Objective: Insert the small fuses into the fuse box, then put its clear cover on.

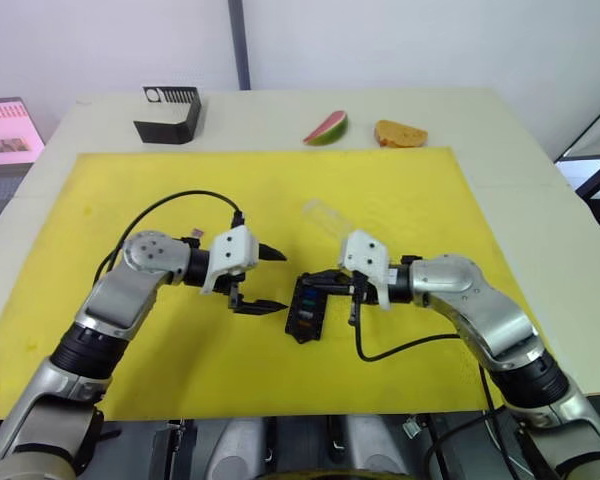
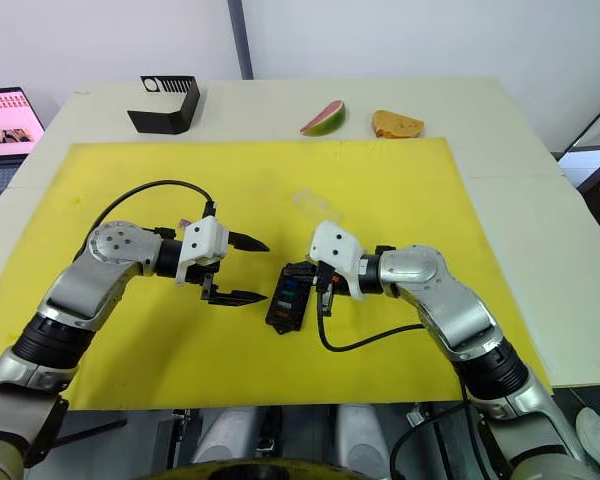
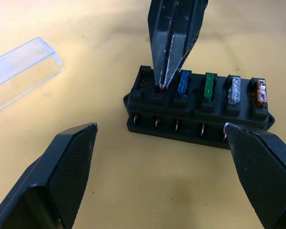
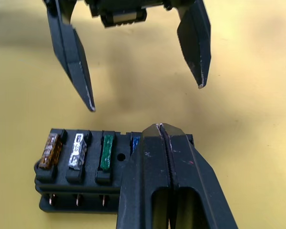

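The black fuse box (image 1: 305, 312) lies on the yellow mat (image 1: 130, 200) between my two grippers. Its near row holds a blue fuse (image 3: 183, 82), a green fuse (image 3: 209, 85), a grey fuse (image 3: 234, 89) and an amber fuse (image 3: 260, 92). My right gripper (image 1: 318, 284) is shut, its tips pressed down on a slot beside the blue fuse, where a bit of red fuse (image 3: 159, 88) shows. My left gripper (image 1: 280, 280) is open, just left of the box and touching nothing. The clear cover (image 1: 328, 216) lies on the mat behind the box.
A larger black angular box (image 1: 168, 113) stands at the back left of the table. A watermelon slice (image 1: 326, 128) and a piece of bread (image 1: 400, 133) lie at the back middle. A screen (image 1: 5, 130) sits off the table's left edge.
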You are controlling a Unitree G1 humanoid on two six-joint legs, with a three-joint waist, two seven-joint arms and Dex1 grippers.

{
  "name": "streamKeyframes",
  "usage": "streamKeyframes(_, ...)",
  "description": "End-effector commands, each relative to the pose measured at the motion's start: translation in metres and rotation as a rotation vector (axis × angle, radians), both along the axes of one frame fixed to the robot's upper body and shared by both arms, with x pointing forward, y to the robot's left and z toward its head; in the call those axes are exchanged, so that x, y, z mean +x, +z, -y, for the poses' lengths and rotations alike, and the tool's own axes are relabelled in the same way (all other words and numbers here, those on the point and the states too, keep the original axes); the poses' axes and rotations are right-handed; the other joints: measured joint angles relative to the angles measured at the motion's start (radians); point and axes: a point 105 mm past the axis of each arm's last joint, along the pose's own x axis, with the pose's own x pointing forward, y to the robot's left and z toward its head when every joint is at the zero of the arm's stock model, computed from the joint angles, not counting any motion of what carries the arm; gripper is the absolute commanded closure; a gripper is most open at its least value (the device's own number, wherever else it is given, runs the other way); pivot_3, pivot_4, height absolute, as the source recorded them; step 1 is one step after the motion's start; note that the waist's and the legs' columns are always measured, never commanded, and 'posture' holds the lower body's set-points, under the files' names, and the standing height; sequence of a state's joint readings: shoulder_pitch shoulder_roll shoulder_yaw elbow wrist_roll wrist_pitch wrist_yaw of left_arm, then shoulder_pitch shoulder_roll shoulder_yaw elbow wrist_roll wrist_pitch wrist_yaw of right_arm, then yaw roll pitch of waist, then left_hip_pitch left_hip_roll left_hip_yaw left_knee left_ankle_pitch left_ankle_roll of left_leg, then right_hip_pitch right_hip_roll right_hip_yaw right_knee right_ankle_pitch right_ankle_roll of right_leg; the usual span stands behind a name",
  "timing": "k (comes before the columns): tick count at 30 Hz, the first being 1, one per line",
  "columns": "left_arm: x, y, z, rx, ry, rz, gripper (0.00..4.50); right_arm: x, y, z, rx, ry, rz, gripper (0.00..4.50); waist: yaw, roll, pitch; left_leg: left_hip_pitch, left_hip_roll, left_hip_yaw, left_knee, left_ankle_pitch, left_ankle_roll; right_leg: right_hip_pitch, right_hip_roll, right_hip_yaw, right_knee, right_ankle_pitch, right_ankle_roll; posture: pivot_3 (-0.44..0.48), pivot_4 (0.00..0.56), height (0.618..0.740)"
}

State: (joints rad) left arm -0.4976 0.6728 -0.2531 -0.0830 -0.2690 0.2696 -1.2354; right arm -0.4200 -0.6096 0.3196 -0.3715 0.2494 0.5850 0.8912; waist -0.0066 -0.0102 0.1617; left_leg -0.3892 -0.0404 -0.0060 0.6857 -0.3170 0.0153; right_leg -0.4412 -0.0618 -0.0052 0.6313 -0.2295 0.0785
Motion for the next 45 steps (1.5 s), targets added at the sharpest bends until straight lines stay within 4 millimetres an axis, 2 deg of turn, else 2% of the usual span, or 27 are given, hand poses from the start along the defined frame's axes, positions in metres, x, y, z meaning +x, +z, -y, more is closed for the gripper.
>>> streamKeyframes(1, 0.000, 0.009, 0.004, -0.011, -0.003, 0.055, 0.00, 0.000, -0.029, 0.009, -0.085, -0.061, -0.069, 4.48, 0.001, 0.000, 0.000, 0.000, 0.000, 0.000, 0.000, 0.000, 0.001, 0.001, 0.000, 0.000, 0.000, 0.000, 0.000, 0.000, 0.150, 0.740)
streamKeyframes(6, -0.003, 0.006, 0.005, -0.014, -0.008, 0.053, 0.00, -0.002, -0.020, 0.007, -0.031, -0.067, -0.083, 4.48, 0.011, 0.000, -0.001, 0.002, 0.000, 0.000, 0.000, -0.001, 0.001, 0.003, 0.000, 0.000, 0.000, 0.000, 0.000, 0.000, 0.150, 0.740)
streamKeyframes(13, -0.002, 0.007, 0.004, -0.018, -0.011, 0.058, 0.00, -0.004, 0.012, 0.005, 0.075, -0.017, -0.049, 4.48, 0.019, 0.000, -0.001, 0.002, 0.000, 0.000, 0.001, -0.001, 0.001, 0.003, 0.000, 0.000, 0.000, 0.000, 0.000, 0.000, 0.150, 0.740)
streamKeyframes(17, -0.001, 0.008, 0.004, -0.021, -0.014, 0.061, 0.00, -0.007, 0.021, 0.007, 0.099, 0.007, -0.055, 4.48, 0.018, 0.000, -0.001, 0.002, 0.000, 0.000, 0.001, -0.001, 0.002, 0.002, 0.000, 0.000, 0.000, 0.000, 0.000, 0.000, 0.150, 0.740)
streamKeyframes(23, 0.000, 0.008, 0.005, -0.023, -0.017, 0.062, 0.00, 0.000, 0.009, 0.011, 0.061, -0.032, -0.075, 4.48, 0.018, 0.000, -0.001, 0.002, 0.000, 0.000, 0.001, -0.001, 0.002, 0.002, 0.000, 0.000, 0.000, 0.000, 0.000, 0.000, 0.150, 0.740)
streamKeyframes(29, 0.000, 0.008, 0.006, -0.023, -0.017, 0.063, 0.00, 0.004, -0.016, 0.015, -0.063, -0.076, -0.105, 4.48, 0.018, 0.000, -0.001, 0.002, 0.000, 0.000, 0.001, -0.001, 0.002, 0.002, 0.000, 0.000, 0.000, 0.000, 0.000, 0.000, 0.150, 0.740)
streamKeyframes(37, 0.001, 0.009, 0.008, -0.028, -0.018, 0.070, 0.00, 0.001, -0.017, 0.016, -0.079, -0.061, -0.144, 4.48, 0.019, 0.000, -0.001, 0.003, 0.000, 0.000, 0.001, -0.001, 0.002, 0.003, 0.000, 0.000, 0.000, 0.000, 0.000, 0.000, 0.150, 0.740)
streamKeyframes(39, 0.001, 0.008, 0.008, -0.028, -0.019, 0.071, 0.00, 0.002, -0.011, 0.016, -0.055, -0.063, -0.133, 4.48, 0.019, 0.000, -0.001, 0.003, 0.000, 0.000, 0.001, -0.001, 0.002, 0.003, 0.000, 0.000, 0.000, 0.000, 0.000, 0.000, 0.150, 0.740)
streamKeyframes(43, 0.000, 0.009, 0.007, -0.036, -0.016, 0.067, 0.00, 0.004, 0.025, 0.012, 0.101, -0.050, -0.096, 4.48, 0.019, 0.000, -0.001, 0.002, 0.000, 0.000, 0.001, -0.001, 0.002, 0.003, 0.000, 0.000, 0.000, 0.000, 0.000, 0.000, 0.150, 0.740)
streamKeyframes(45, -0.001, 0.008, 0.006, -0.041, -0.013, 0.061, 0.00, 0.005, 0.036, 0.012, 0.140, -0.052, -0.090, 4.48, 0.018, 0.000, -0.001, 0.002, 0.000, 0.000, 0.001, -0.001, 0.002, 0.002, 0.000, 0.000, 0.000, 0.000, 0.000, 0.000, 0.150, 0.740)
